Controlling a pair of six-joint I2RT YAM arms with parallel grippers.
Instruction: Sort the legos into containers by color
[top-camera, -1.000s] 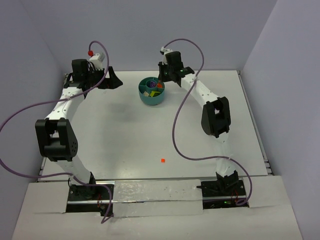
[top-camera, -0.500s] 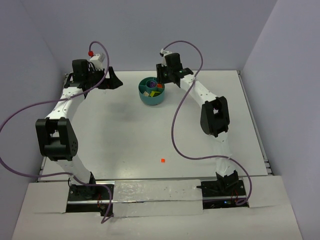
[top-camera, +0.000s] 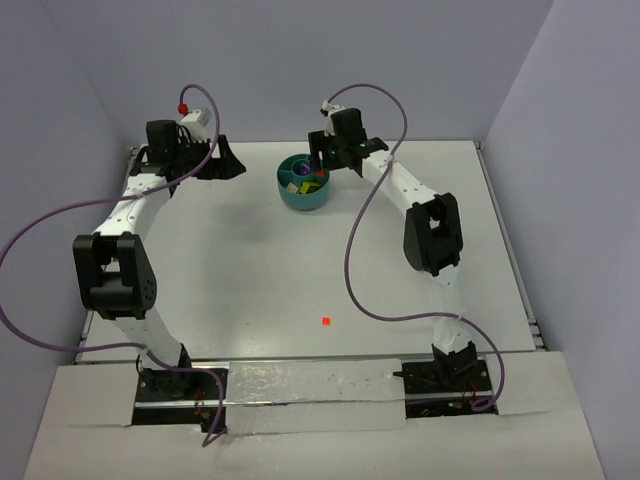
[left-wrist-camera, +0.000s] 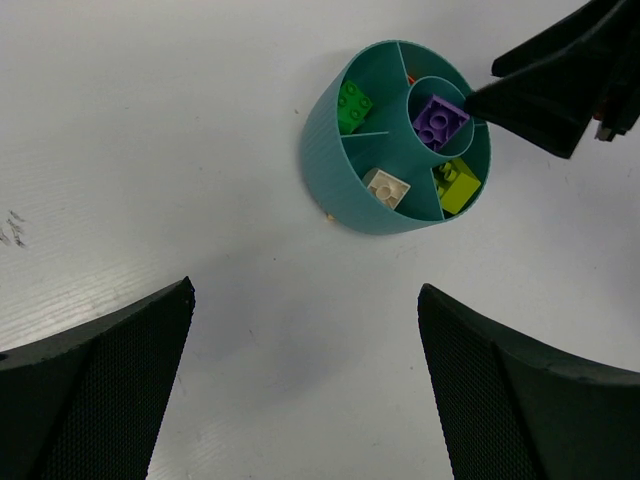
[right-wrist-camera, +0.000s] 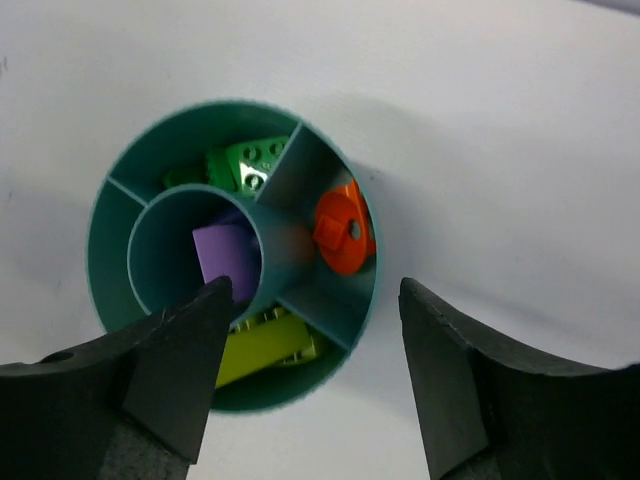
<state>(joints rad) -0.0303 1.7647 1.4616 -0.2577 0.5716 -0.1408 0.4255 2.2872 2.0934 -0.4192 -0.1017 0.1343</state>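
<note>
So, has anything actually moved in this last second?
Barely. The right tool edged left, closer over the teal bowl, open and empty. Nothing was visibly grabbed or dropped. The bowl, the left tool and the stray red bit stayed put.

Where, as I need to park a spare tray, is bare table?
Bare table spreads from the teal bowl to the stray orange-red brick nearer the front. It is crowded at the bowl, with the right fingers over it.
</note>
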